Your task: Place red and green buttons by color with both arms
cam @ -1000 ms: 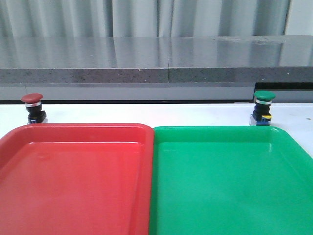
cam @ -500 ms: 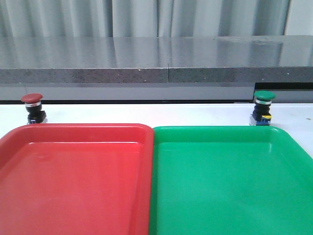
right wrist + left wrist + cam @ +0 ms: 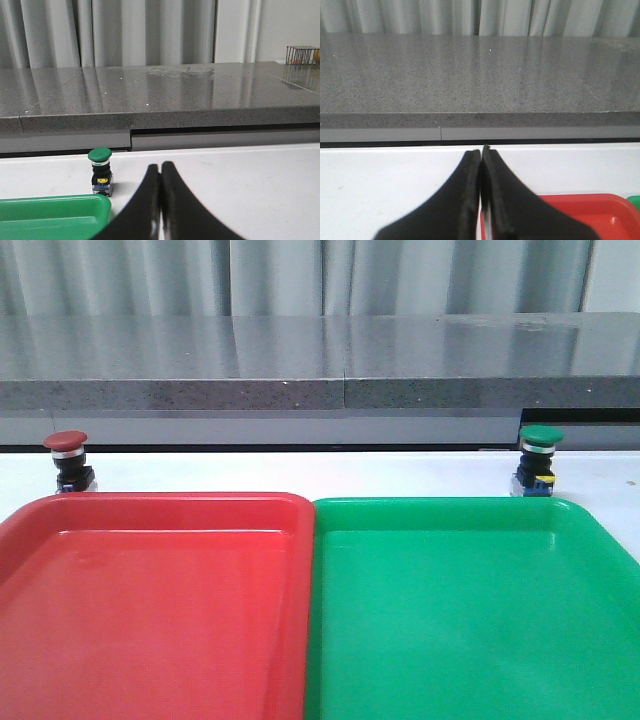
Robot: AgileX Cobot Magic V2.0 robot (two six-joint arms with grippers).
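Note:
The red button stands upright on the white table just behind the red tray's far left corner. The green button with a yellow tag stands upright behind the green tray's far right corner; it also shows in the right wrist view. My left gripper is shut and empty, over the table beside the red tray's corner; the red button is out of its view. My right gripper is shut and empty, apart from the green button. Neither arm shows in the front view.
A grey stone ledge runs along the back of the table with grey curtains behind it. The two trays lie side by side and touch along their middle edges. A small wire rack stands on the ledge far off.

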